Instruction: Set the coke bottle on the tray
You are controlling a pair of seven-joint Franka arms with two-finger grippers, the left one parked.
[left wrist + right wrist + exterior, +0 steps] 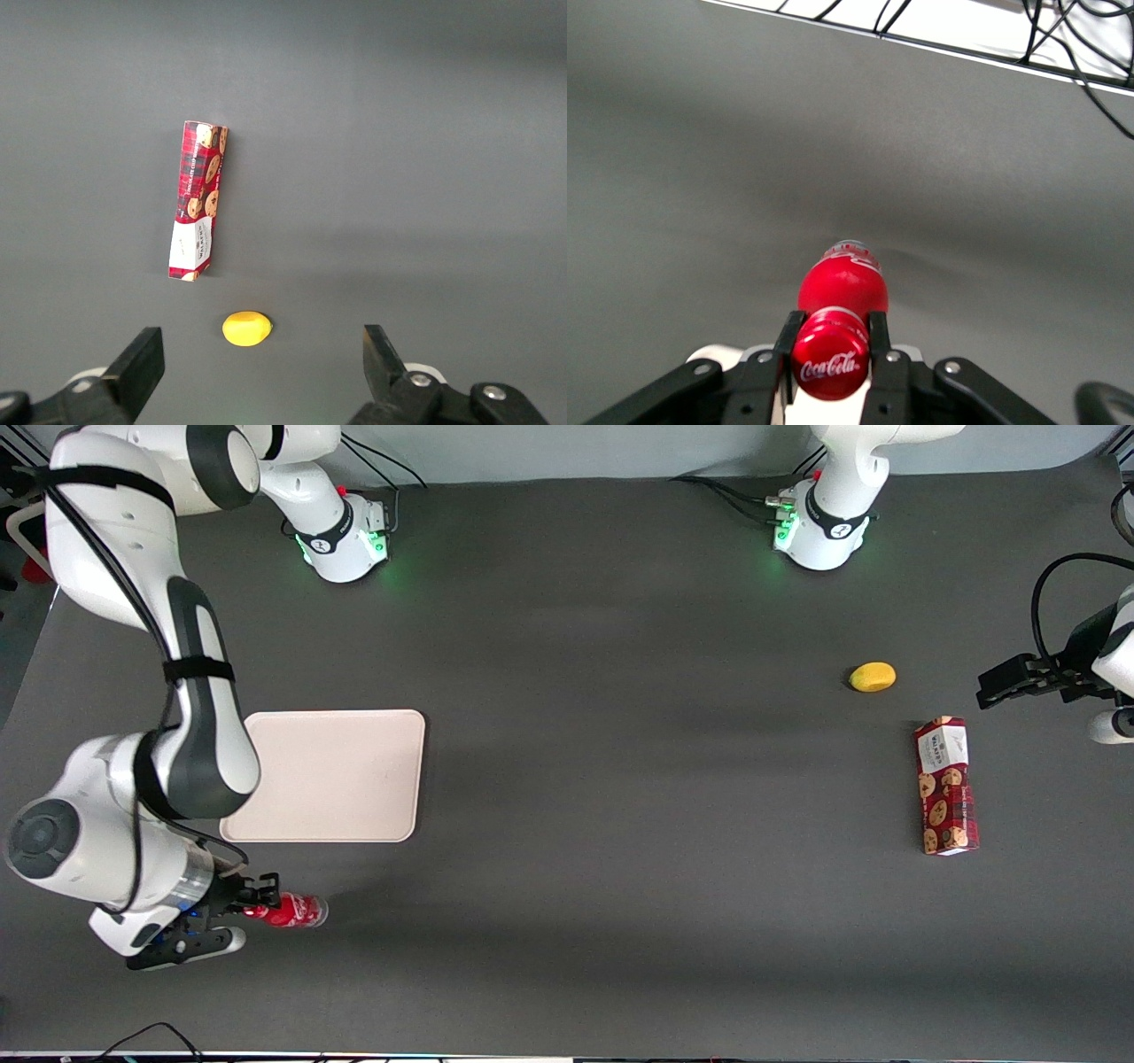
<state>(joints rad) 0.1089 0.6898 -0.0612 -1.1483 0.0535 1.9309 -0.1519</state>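
The coke bottle [297,911] is small and red and is held on its side above the dark table, nearer the front camera than the tray [354,776]. My right gripper [255,906] is shut on its red cap end. In the right wrist view the cap [830,365] with white lettering sits clamped between the two black fingers [789,336], and the bottle body [843,282] points away from the gripper [831,336]. The pale beige-pink tray lies flat and bare, its corner partly hidden by my arm.
A yellow lemon-like fruit [873,677] and a red cookie-print box [946,786] lie toward the parked arm's end of the table; both also show in the left wrist view, the fruit [246,328] and the box [198,200]. Cables run along the table's front edge [1063,53].
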